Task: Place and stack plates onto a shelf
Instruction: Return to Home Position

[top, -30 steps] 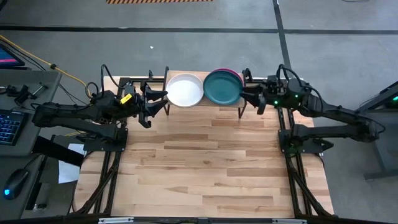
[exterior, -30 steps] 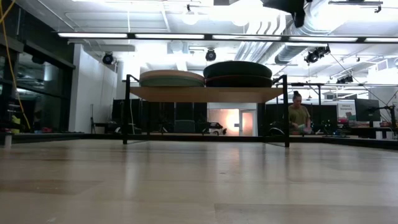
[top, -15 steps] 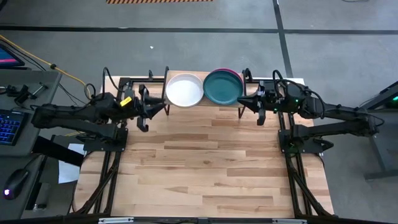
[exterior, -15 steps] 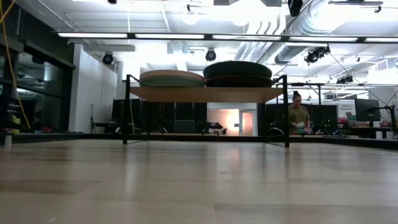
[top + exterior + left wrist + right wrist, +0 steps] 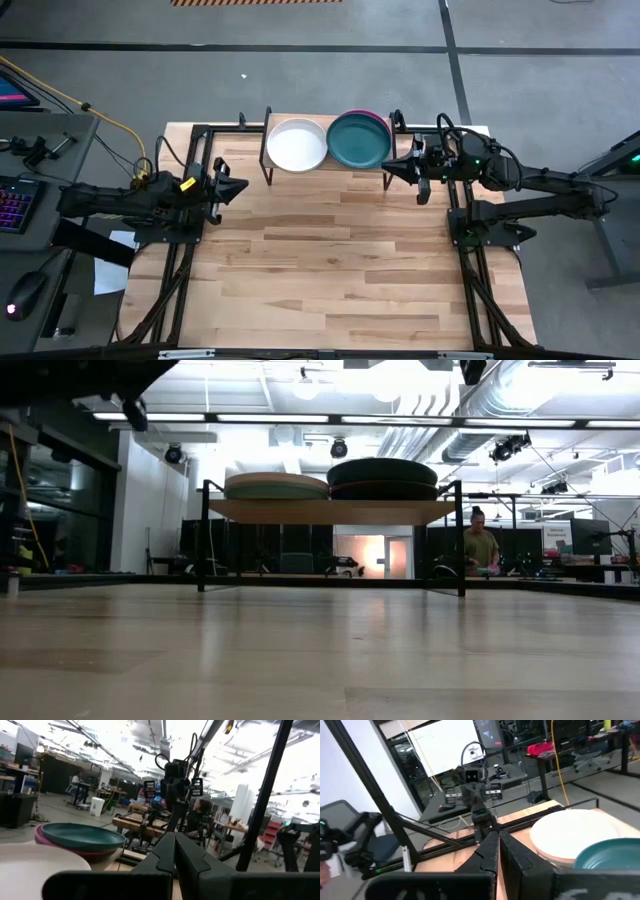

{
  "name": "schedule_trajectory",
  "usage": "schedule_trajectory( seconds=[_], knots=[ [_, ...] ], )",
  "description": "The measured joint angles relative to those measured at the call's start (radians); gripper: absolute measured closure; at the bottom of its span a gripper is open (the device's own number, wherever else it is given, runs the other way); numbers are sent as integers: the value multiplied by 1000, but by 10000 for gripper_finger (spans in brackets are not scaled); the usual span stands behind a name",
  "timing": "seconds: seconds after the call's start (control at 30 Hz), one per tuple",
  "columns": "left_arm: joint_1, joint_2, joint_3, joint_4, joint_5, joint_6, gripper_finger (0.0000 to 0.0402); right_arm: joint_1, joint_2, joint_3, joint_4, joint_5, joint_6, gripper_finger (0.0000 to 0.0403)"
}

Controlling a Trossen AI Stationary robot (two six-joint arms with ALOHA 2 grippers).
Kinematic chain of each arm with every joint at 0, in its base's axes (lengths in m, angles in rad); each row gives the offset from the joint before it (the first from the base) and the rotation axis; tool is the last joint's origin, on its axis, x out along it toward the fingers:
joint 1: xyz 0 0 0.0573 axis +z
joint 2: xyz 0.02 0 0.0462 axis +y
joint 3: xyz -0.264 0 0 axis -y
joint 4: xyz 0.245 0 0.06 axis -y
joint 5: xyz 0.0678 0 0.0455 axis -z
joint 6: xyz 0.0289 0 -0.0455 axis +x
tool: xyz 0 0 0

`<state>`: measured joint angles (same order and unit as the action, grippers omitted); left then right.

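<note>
Your left gripper [image 5: 238,186] has drawn back from the shelf [image 5: 330,511] toward the tabletop's [image 5: 330,260] left edge, fingers pressed together. Your right gripper [image 5: 390,168], also closed, hovers just off the shelf's right end. On the shelf, white plate [image 5: 297,145] and teal plate [image 5: 357,140] top two side-by-side stacks, with the pink plate [image 5: 384,124] under the teal. Open tabletop lies in front.

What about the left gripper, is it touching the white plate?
Apart. The high view shows bare tabletop between the left gripper and the white plate.
</note>
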<state>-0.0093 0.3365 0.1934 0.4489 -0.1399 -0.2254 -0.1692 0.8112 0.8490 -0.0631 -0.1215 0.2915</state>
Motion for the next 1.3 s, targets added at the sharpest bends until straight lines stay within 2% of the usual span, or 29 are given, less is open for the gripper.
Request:
schedule_trajectory(
  seconds=[0.33,0.5,0.73,0.9,1.07,1.17,1.3],
  knots=[
    [0,-182,-179,26,6,-80,402,0,-1,0,0,-7,45,403],
    [0,-208,-182,-21,29,-100,401,0,-18,1,-20,-6,75,403],
    [0,-211,-181,-12,30,-138,401,0,-120,-13,-166,-25,21,403],
    [0,-211,-181,-19,27,-139,401,10,-251,-174,-97,-66,4,403],
    [0,-211,-181,-19,26,-139,401,56,-356,-416,176,-42,14,403],
    [0,-211,-181,-19,26,-139,401,120,-375,-517,278,22,5,403],
    [0,-211,-181,-19,26,-139,401,234,-390,-575,288,128,-26,403]
  ],
)
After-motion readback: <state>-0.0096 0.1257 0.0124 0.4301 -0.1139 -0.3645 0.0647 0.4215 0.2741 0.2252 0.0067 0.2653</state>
